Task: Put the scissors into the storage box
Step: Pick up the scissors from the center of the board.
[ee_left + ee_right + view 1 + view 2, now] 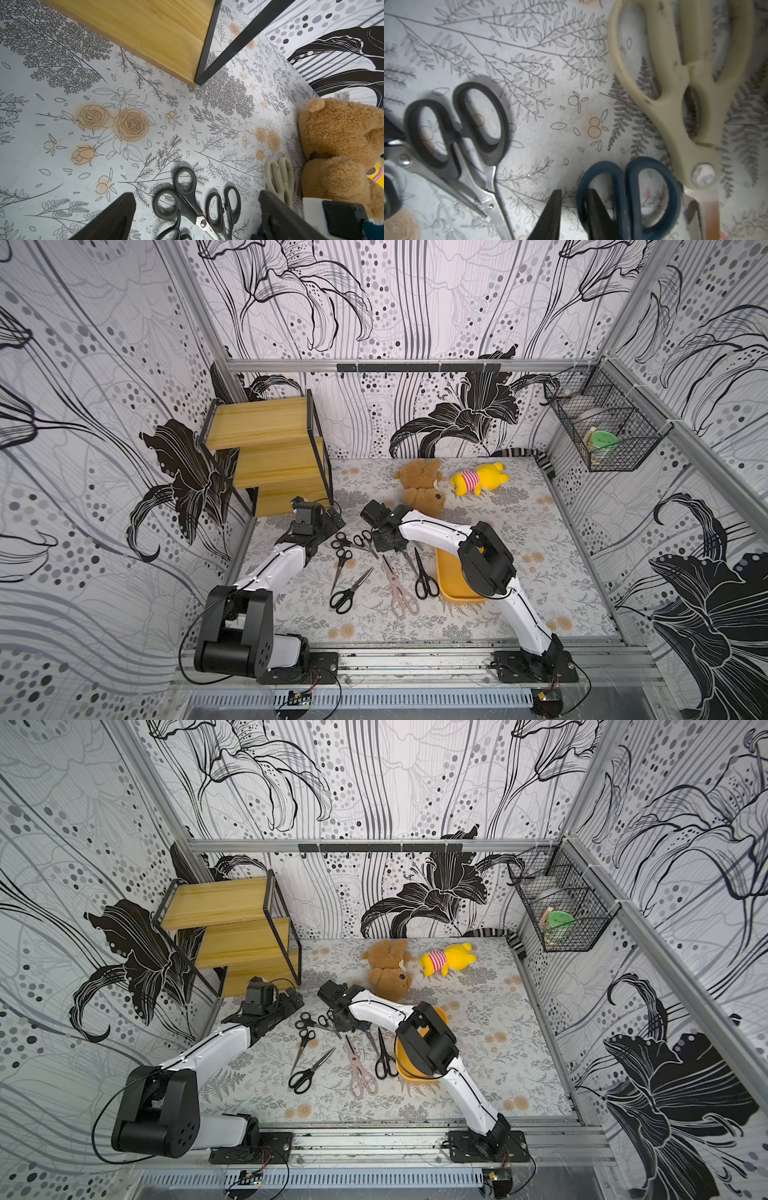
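The scissors lie scattered on the flowered table mat (540,556), all outside the yellow box (449,578), whose long axis runs from the near edge toward the back wall. The right arm's elbow hangs over the box and covers much of it in both top views. A black pair (420,570) lies just beside the box's long side, roughly parallel to it, handles toward the near edge and tip toward the back. The pink shears (395,583) lie next to that pair, pointing the same way and leaning slightly left. A large black pair (354,584) lies on a diagonal, handles near and blades toward the back right. A brown teddy bear (419,489) sits just behind the right wrist, a yellow plush toy (478,479) beside it, a stepped wooden shelf (257,435) in the back left corner, and a wire basket (606,431) hangs on the right wall. In the right wrist view, the right gripper (573,193) has its jaws narrowly parted, one finger inside a loop of the blue-handled pair (629,187) and the other just outside that loop, a sliver of gap showing. The cream shears (672,108) lie close alongside. The left gripper (195,193) has its jaws spread wide above two black pairs, holding nothing. The bear's tag (341,96) and a stamp on one blade are too small to read.
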Tool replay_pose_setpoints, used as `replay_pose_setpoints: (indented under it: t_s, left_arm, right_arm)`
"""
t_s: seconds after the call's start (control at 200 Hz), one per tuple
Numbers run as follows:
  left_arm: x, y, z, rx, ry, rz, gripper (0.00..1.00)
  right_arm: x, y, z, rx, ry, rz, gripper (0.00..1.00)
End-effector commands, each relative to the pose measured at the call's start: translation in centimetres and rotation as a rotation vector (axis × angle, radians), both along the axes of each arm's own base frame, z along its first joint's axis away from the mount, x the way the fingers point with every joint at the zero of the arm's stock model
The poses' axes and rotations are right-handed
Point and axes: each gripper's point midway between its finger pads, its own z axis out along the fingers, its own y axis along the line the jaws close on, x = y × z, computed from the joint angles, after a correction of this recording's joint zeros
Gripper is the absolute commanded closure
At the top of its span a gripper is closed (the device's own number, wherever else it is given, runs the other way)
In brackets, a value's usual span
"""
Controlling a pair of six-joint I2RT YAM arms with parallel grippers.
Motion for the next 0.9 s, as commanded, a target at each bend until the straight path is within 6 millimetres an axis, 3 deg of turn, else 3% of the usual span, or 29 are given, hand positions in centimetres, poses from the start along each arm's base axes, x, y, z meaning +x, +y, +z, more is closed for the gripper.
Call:
replay_pose_setpoints:
  t_s: [0.0, 0.355, 0.526, 0.656, 0.796, 0.896]
  left_arm:
    - [0.7, 0.5, 1.8, 0.012, -0.056, 0.021, 0.03]
    - [0.8, 0.8, 1.9, 0.008, -0.06, 0.028, 0.03]
    - [0.8, 0.8, 2.0, 0.005, -0.066, 0.031, 0.03]
    - [0.8, 0.9, 2.0, 0.004, -0.066, 0.033, 0.03]
    - [0.8, 0.8, 2.0, 0.003, -0.067, 0.031, 0.03]
    - [0.8, 0.8, 2.0, 0.005, -0.066, 0.032, 0.03]
  right_arm:
    - [-0.1, -0.6, -1.6, -0.049, 0.008, -0.011, 0.76]
    - [0.0, -0.7, -2.1, -0.062, 0.006, -0.005, 0.85]
    - [-0.1, -0.8, -2.4, -0.064, 0.013, -0.002, 1.0]
    - [0.0, -0.7, -2.3, -0.06, 0.009, -0.002, 1.0]
    - [0.2, -0.1, -1.0, -0.024, -0.009, 0.001, 1.0]
    - [0.6, 0.9, 1.6, 0.038, -0.03, 0.007, 1.0]
